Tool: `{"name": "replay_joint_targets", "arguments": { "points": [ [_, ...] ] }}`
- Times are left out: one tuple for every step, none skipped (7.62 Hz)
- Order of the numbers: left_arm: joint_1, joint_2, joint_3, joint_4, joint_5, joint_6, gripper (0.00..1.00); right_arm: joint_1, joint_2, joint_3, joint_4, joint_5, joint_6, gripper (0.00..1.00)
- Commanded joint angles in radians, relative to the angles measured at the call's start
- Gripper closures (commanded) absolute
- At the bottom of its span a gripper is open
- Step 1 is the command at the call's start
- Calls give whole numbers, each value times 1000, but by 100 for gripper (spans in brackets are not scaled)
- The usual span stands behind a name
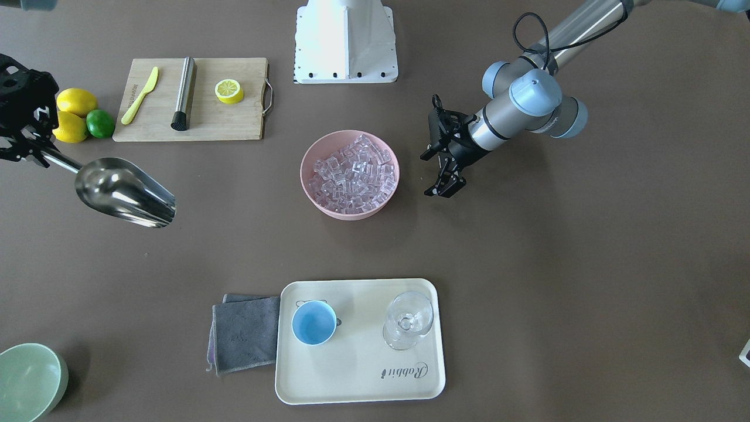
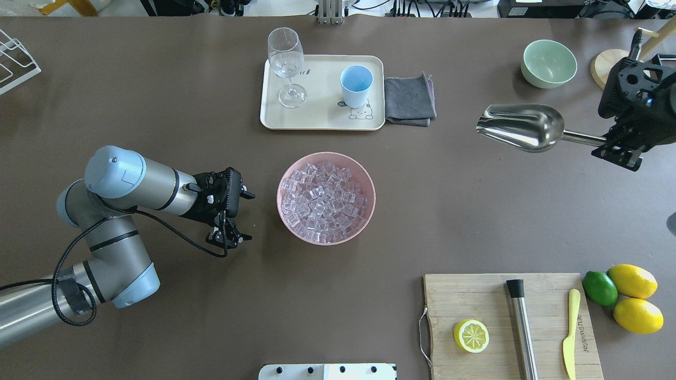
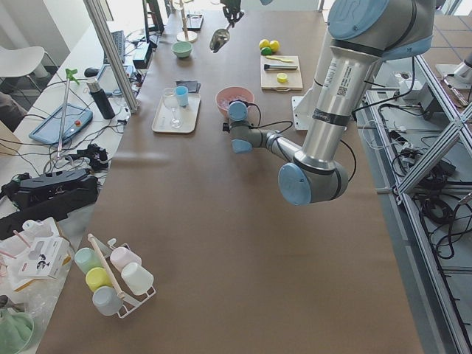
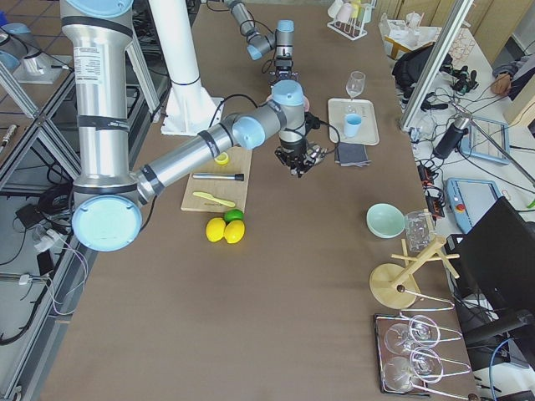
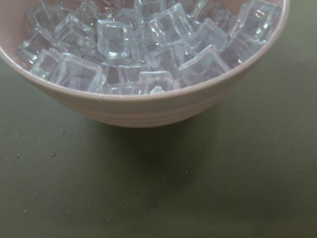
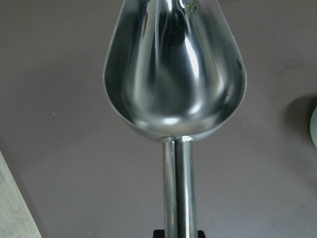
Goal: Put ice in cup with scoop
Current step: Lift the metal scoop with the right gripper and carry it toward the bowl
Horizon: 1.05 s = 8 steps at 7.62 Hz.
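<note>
Right pincer [image 2: 612, 148] is clamping the scoop [image 2: 520, 127] by its handle, holding it level above the bench [image 2: 454, 211], well off to the robot's right of the pink bowl [image 2: 279, 196] where the ice [image 2: 325, 195] is sitting heaped. Left pincer [image 2: 247, 217] is hovering just beside that bowl, fingers spread, gripping nothing. The cup [image 2: 356, 84] is standing upright on the tray [image 2: 317, 119] beyond.

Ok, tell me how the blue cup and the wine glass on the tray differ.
The cup is opaque light blue; the wine glass is clear. The cup is short with a tiny handle; the wine glass is taller, on a stem. The cup stands nearer the grey cloth than the wine glass. Both stand upright, empty, on the tray.
</note>
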Motion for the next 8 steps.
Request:
{"name": "replay_joint_targets", "arguments": {
  "points": [
    [0, -1, -1, 1, 0, 0, 1, -112, 237, 46, -353, -73, -78, 100],
    [0, -1, 0, 1, 0, 0, 1, -172, 277, 70, -406, -131, -119, 100],
    [0, -1, 0, 1, 0, -2, 1, -229, 350, 81, -508, -210, -179, 100],
    [0, -2, -1, 2, 0, -2, 1, -251, 396, 108, -631, -234, -173, 100],
    [0, -2, 0, 2, 1, -3, 1, -254, 465, 119, -804, -229, -170, 100],
    [2, -5, 0, 7, 1, -5, 1, -257, 482, 125, -828, -235, -170, 100],
    [3, -12, 0, 9, 1, -8, 1, -259, 483, 129, -828, -237, -170, 100],
    [5, -13, 0, 10, 3, -8, 1, -278, 499, 123, -830, -257, -170, 100]
  ]
}}
